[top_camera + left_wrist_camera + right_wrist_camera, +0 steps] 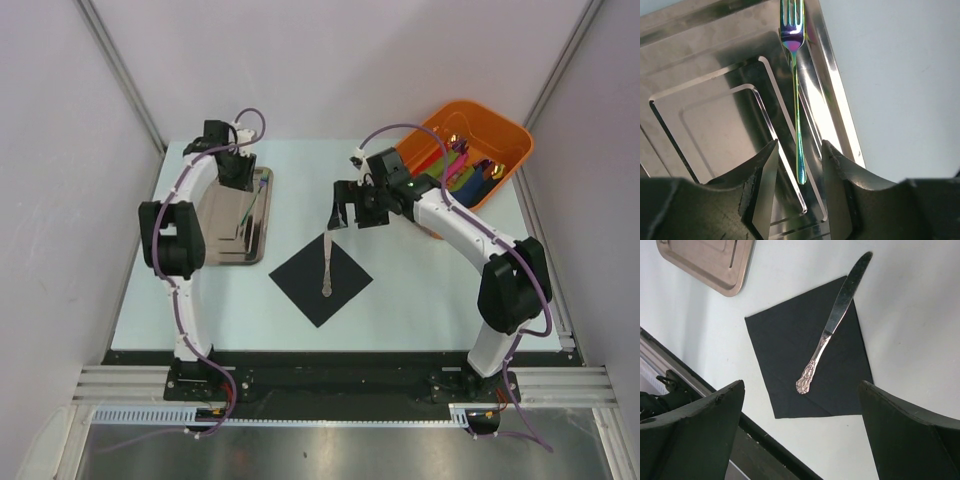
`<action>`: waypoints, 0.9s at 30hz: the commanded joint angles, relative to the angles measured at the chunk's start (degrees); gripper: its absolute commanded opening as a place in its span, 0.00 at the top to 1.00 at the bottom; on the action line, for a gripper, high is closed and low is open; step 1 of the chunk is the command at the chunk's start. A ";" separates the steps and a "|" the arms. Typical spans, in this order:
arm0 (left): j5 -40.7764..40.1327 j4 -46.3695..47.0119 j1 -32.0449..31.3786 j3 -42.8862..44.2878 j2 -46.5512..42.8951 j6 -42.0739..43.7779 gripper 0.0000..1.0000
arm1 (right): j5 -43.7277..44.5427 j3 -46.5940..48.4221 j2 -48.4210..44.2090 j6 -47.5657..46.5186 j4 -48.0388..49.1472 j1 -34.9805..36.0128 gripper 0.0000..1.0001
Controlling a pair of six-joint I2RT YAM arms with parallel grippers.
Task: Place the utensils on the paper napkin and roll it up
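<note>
Status, big to small:

- Surface [420,300]: orange bin [495,122] of coloured rolls at the far right. Not our job.
- Steel tray [225,225] is far left and holds the fork. Black paper napkin [300,280] lies mid-surface, turned like a diamond and close to the tray.
- Knife [327,265] is on the napkin. The ornate handle sits toward the near corner and the blade tip overhangs the far corner onto the surface.
- Iridescent fork [796,100] lies flat on the tray near its right rim, tines pointing away from the wrist camera.
- Left claw [800,150]: released, one finger each side of the fork's handle end, with a gap on both sides. Nothing gripped. Height above the tray can't be read.
- Right claw [801,382]: released wide and empty, hanging above the napkin and knife.

Step, as I read it: fork pickup, with one utensil placed and rolling not started.

Next move calls for:
- Left goes down and clenches on the thin handle. It lies flush on slick steel, so the fingers need to get low and stay centred or it will skate.
- Then lift, carry it across, and lay it alongside the knife.
</note>
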 commanded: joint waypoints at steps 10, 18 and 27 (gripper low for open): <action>-3.39 -0.20 -1.89 6.47 8.81 3.28 0.57 | -7.29 -0.83 -1.72 -0.81 2.16 -1.27 0.00; -4.79 -1.25 -2.77 11.29 13.90 3.64 0.63 | -8.35 -0.92 -1.11 -0.72 2.51 -1.45 0.00; -5.06 -2.05 -3.12 15.60 16.73 3.02 0.84 | -8.96 -0.92 -1.46 -0.37 2.25 -2.59 0.00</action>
